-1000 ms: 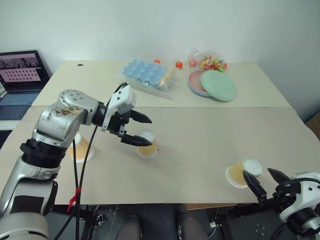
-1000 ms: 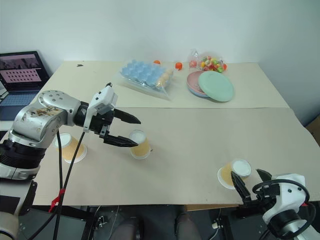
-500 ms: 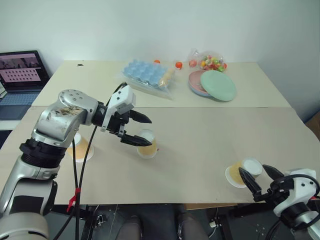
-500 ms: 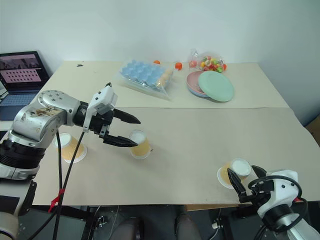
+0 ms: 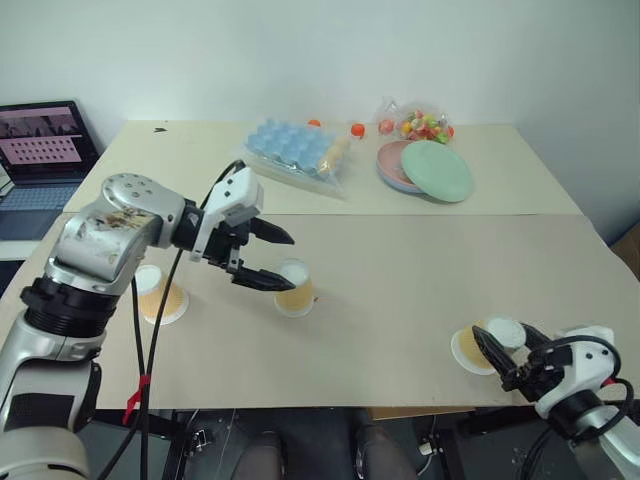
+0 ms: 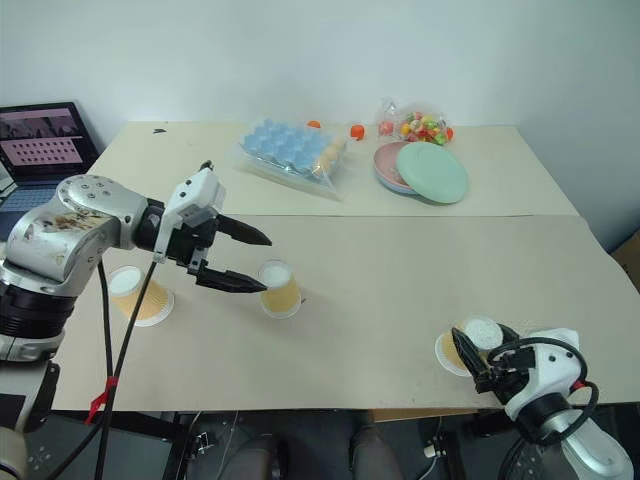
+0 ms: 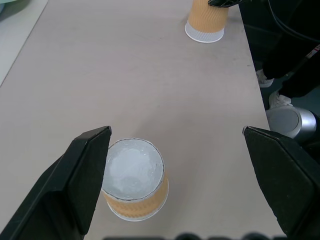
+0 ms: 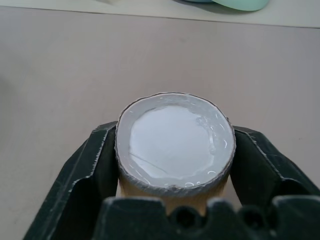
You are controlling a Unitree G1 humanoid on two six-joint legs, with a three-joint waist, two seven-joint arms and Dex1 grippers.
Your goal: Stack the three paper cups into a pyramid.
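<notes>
Right cup: I have the right gripper (image 6: 478, 360) clamped on the upside-down paper cup (image 6: 468, 343) at the near right edge of the table (image 6: 400, 270); in the right wrist view one black finger (image 8: 95, 165) presses each side just under the white base.
Middle cup: the second cup (image 5: 295, 288) stands inverted near the table's centre, free, with my left gripper (image 5: 270, 258) spread wide beside it, the lower finger close to the cup's side and the upper finger above it; I cannot tell whether it touches.
Left cup: the third cup (image 5: 157, 296) sits inverted, mouth down, near the left edge, below my left arm, well apart from the others.
Handling: I judge these cups very light, thin-walled and easy to crush or tip; the taper could let one slide out of a loose pinch.
Where to hold: across the orange-tan wall near the stiffer closed base, with a gentle squeeze.
Risk: the held cup sits near the table edge, so a nudge could drop it.
Pyramid: not yet begun; all three cups stand apart.
</notes>
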